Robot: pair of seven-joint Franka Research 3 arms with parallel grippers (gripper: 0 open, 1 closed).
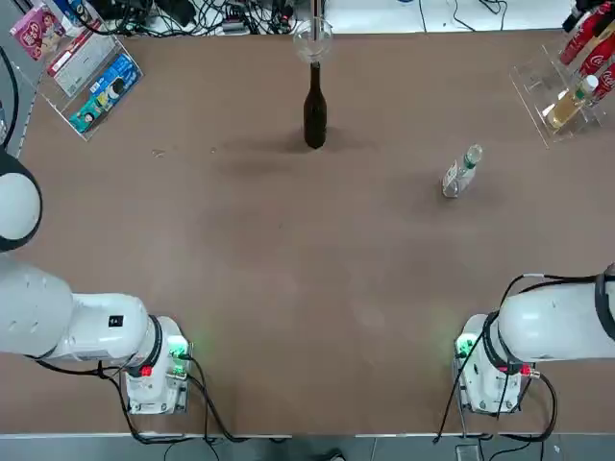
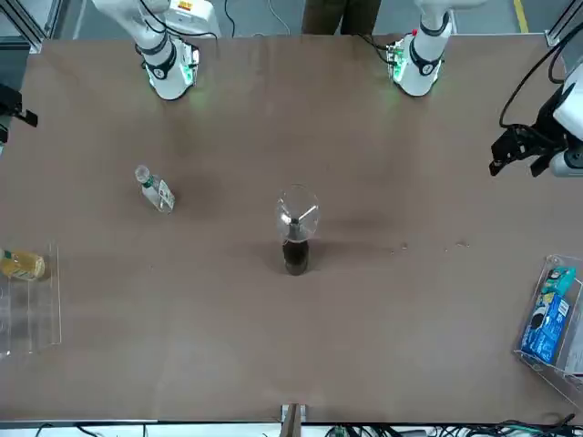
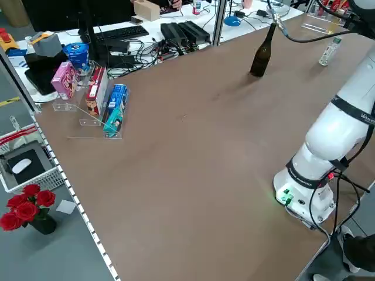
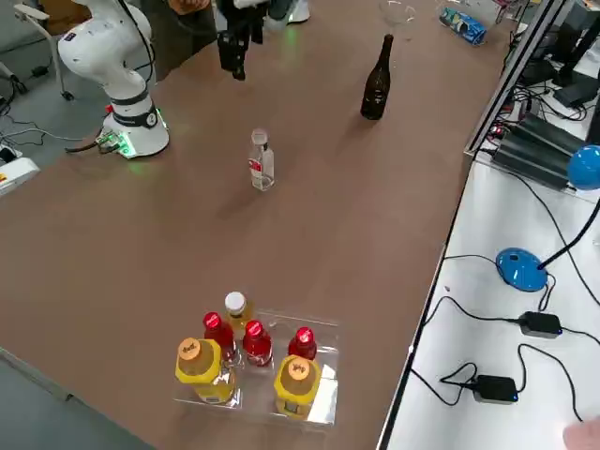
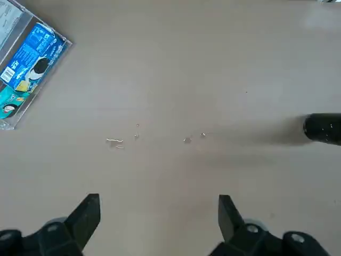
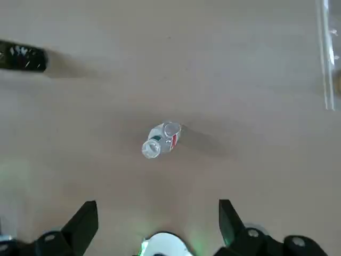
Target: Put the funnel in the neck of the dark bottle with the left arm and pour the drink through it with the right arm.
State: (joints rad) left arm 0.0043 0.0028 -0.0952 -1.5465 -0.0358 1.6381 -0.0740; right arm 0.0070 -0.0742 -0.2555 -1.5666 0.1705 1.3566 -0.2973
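The dark bottle [image 1: 314,106] stands upright at the far middle of the table. The clear funnel [image 1: 313,40] sits in its neck, its wide rim [image 2: 296,211] above the bottle [image 2: 295,250]. The drink [image 1: 461,171] stands upright to the right of it, nearer my right arm, cap off. My left gripper [image 5: 159,213] hangs open and empty over bare table at the far left side [image 2: 515,150], well clear of the bottle [image 5: 322,128]. High above the drink [image 6: 161,140], my right gripper [image 6: 159,218] is open and holds nothing.
A clear tray [image 1: 553,82] with red and yellowish bottles stands at the far right corner. A clear holder with snack boxes [image 1: 91,82] stands at the far left corner. Cables and desk gear lie beyond the far edge.
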